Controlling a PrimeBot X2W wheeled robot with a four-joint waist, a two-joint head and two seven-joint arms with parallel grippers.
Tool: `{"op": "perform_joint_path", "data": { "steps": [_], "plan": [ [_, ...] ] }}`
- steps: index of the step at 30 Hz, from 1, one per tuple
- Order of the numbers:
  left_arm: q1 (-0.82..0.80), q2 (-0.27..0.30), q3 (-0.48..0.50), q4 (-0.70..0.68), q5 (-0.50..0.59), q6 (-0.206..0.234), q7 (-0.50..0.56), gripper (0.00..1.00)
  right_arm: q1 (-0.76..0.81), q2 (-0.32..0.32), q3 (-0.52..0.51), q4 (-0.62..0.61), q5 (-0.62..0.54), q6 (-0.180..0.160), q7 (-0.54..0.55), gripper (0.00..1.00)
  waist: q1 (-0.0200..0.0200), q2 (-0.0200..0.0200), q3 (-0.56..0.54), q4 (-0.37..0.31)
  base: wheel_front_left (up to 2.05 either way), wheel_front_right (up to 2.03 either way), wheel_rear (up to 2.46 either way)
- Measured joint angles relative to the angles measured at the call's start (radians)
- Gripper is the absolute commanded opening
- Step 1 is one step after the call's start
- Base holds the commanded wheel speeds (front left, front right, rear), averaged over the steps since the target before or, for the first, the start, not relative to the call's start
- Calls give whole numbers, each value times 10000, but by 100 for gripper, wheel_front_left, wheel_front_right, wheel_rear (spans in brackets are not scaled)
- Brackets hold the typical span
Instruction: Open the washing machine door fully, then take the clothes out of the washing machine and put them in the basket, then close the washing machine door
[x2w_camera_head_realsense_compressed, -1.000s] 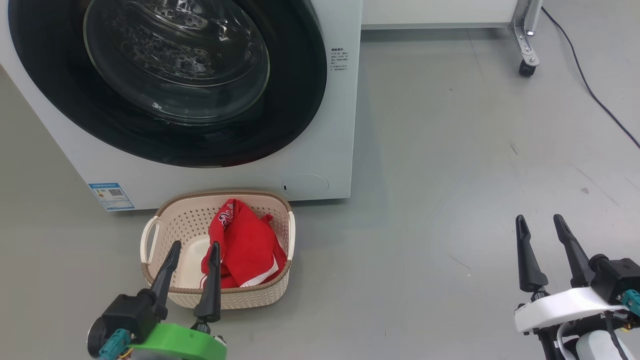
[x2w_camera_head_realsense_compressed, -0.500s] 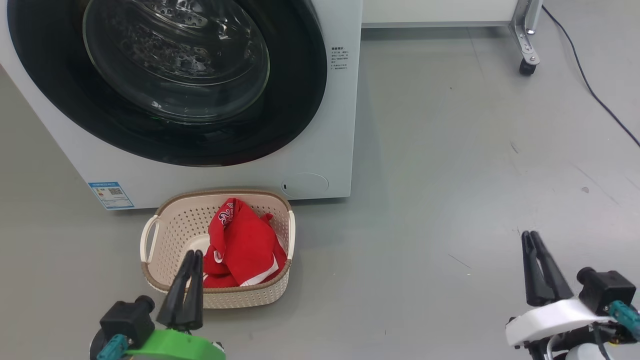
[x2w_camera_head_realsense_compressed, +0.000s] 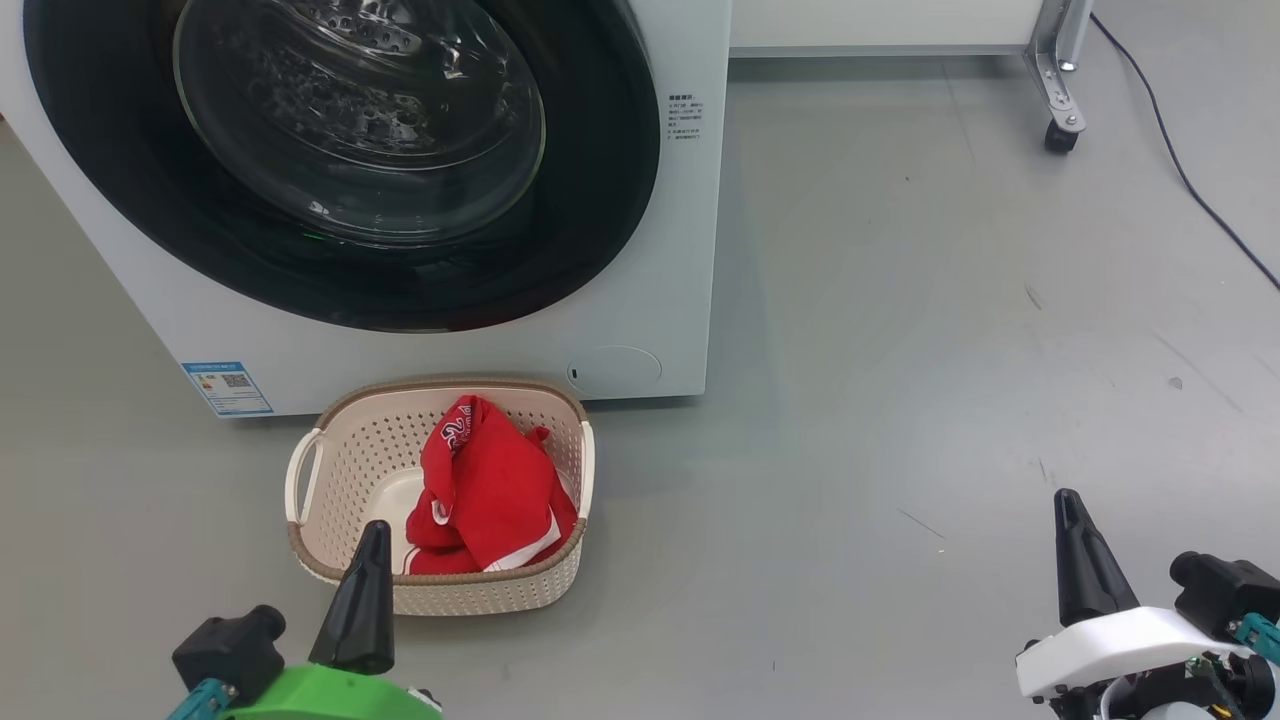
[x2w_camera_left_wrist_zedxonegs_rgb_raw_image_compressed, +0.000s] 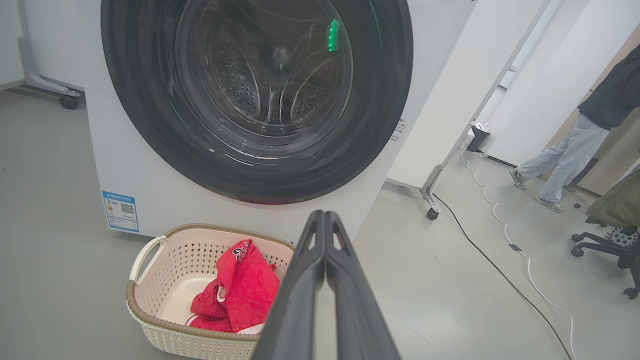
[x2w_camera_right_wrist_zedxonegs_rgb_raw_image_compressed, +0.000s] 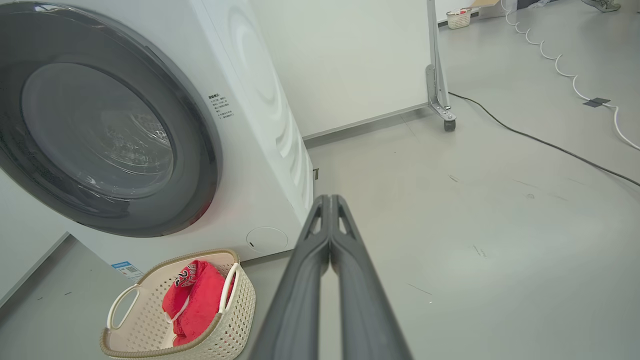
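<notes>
Person (x2w_camera_left_wrist_zedxonegs_rgb_raw_image_compressed: 570, 150) beyond washing machine (x2w_camera_left_wrist_zedxonegs_rgb_raw_image_compressed: 125, 165) (left wrist)

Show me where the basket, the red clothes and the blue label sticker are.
basket (x2w_camera_head_realsense_compressed: 450, 382): head view, back of brown rim.
red clothes (x2w_camera_head_realsense_compressed: 490, 490): head view, middle of fabric.
blue label sticker (x2w_camera_head_realsense_compressed: 227, 388): head view, its centre.

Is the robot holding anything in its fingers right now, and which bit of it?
Nothing is held. The left gripper and the right gripper each have their fingers shut together on air. The clothes lie in the basket.
</notes>
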Motion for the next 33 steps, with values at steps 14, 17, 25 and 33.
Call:
{"op": "perform_joint_path", "data": {
  "steps": [14, 17, 25, 33],
  "plan": [
    [-3, 17, 345, 6, -1455, 0, 428, 0, -65, 146, -353, 67, 1423, 29, 462, 0, 0, 0, -12, 66, 0, 0, 0],
    [-7, 50, 462, 23, -1958, 0, 523, 0, -103, 176, -462, 102, 1908, 86, 587, 0, 0, 0, -16, 87, 0, 0, 0],
    [-21, 121, 598, 79, -2892, 0, 815, 0, -233, 280, -677, 171, 2809, 121, 892, 0, 0, 0, -25, 128, 0, 0, 0],
    [-58, 176, 805, 146, -3848, -8, 1047, 0, -358, 355, -886, 253, 3726, 132, 1172, 0, 0, 0, -34, 170, 0, 0, 0]
  ]
}}
